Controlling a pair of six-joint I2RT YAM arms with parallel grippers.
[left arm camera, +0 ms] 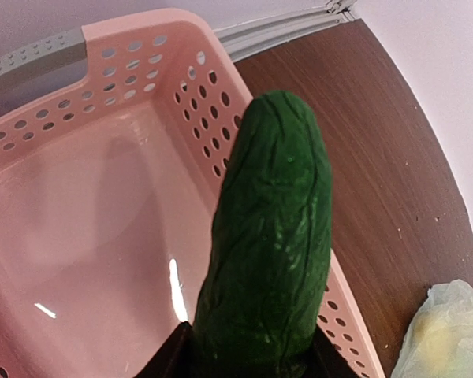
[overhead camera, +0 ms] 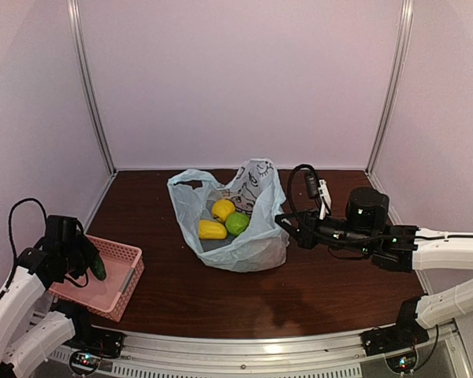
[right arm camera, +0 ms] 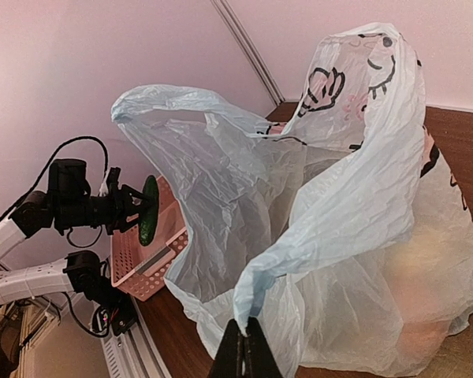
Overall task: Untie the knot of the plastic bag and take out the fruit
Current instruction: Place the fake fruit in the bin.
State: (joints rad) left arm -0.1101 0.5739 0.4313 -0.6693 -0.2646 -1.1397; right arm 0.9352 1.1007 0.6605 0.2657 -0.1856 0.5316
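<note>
Firstly, the plastic bag [overhead camera: 262, 240]: thin, pale blue, with dark cartoon prints, standing mid-table [overhead camera: 339, 283] with its mouth gaping upward. Its two handle loops [right arm camera: 165, 102] rise well apart. No knot shows anywhere, so I judge the tie undone.

Contents: two yellow ovals [overhead camera: 223, 209] and a green round one [overhead camera: 237, 224], huddled together at the bottom and plain to see through the open mouth.

Right gripper [right arm camera: 244, 353]: jaws pressed together on a fold of the bag's near rim, drawing it toward that arm. To my eye this keeps the mouth spread and the bag anchored while fruit is lifted out.

Cucumber-like fruit [left arm camera: 272, 236]: dark green, already out of the bag and well apart from it. It is clamped at one end by the left gripper [overhead camera: 88, 264], whose jaws are parted only to its thickness.

Pink basket [left arm camera: 142, 31]: perforated, at the table's near left edge, directly under the cucumber. No fruit lies on the part of its floor that shows. The piece is evidently held there for dropping in, though I cannot tell whether it touches the rim.
</note>
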